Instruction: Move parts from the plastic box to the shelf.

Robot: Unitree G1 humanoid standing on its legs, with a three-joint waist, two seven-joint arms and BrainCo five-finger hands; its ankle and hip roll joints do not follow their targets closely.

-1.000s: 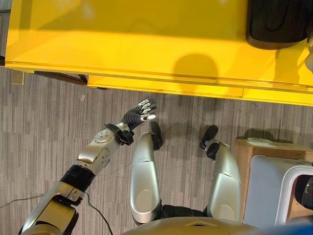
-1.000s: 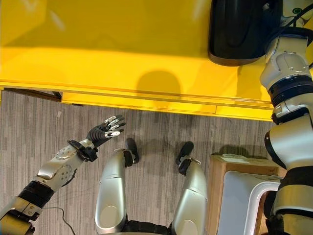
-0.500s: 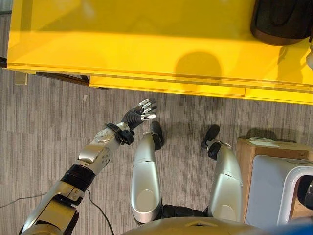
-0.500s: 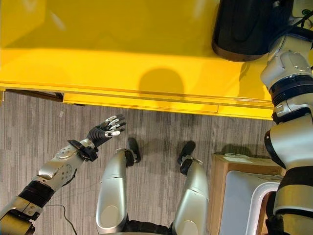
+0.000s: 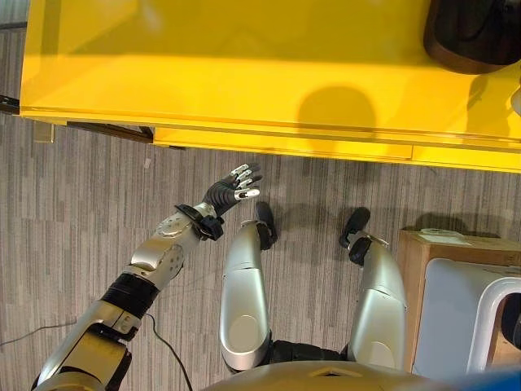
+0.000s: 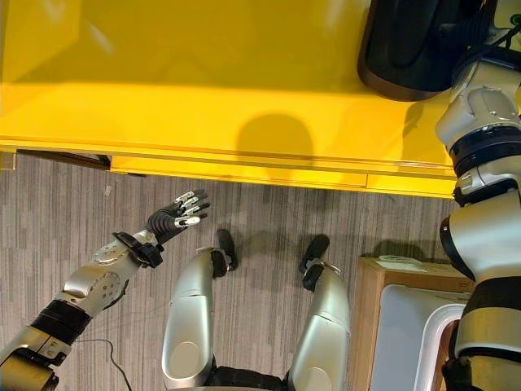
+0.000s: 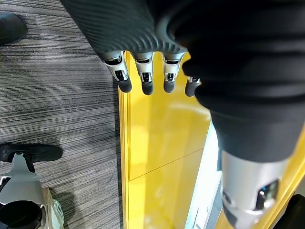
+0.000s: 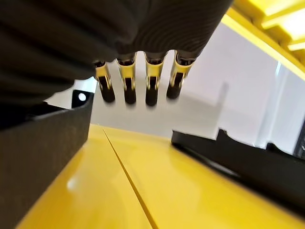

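The plastic box (image 6: 423, 45), a dark bin, sits at the far right end of the yellow counter (image 5: 244, 73), its wall running out past the edge of both eye views; whether parts lie inside cannot be told, since its interior is not visible. In the right wrist view a dark box wall stands close on one side and a second low dark tray (image 8: 243, 157) lies across the yellow surface a little further off. No part is visible in either hand, and no shelf can be made out with certainty.

The right hand (image 8: 138, 81) hangs above the counter beside the box, its fingers straight and slightly apart, holding nothing. It seems raised there to let go of a part.

The left hand (image 5: 236, 186) is held low over the grey striped floor (image 5: 81, 212), near the counter's front edge and well apart from the box. Its fingers are extended and loosely spread, empty. It appears to be kept out to the side, idle, so the right arm can do the picking.

At the lower right, beside the robot, stands a wooden stand (image 5: 415, 252) carrying a pale grey container (image 5: 448, 309).

Judging from this, the right hand has just opened to let go of the part it carried.
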